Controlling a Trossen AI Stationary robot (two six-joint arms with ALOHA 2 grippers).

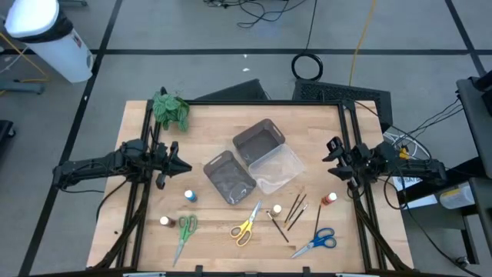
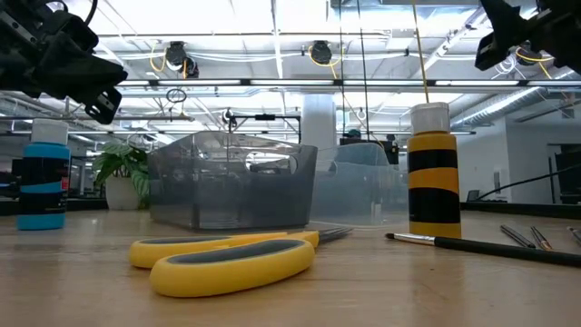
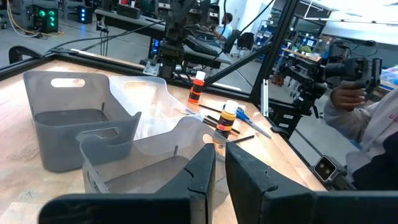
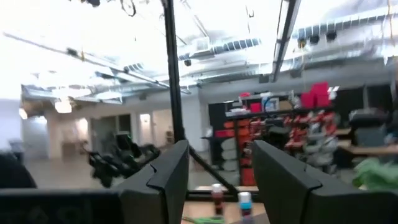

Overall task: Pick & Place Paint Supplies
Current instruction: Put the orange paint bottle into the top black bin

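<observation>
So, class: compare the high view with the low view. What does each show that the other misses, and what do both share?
Only the high view: the green scissors, blue scissors, the red bottle and the whole table.
Only the low view: ceiling lights and the room behind.
Both: the yellow scissors, the blue bottle, the plant, the grey trays, and brushes.

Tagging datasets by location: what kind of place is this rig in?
Looks like a robotics lab or open workshop: a wooden table in a black frame, cables across a tape-marked floor, and exposed ceiling lights over benches behind.
</observation>
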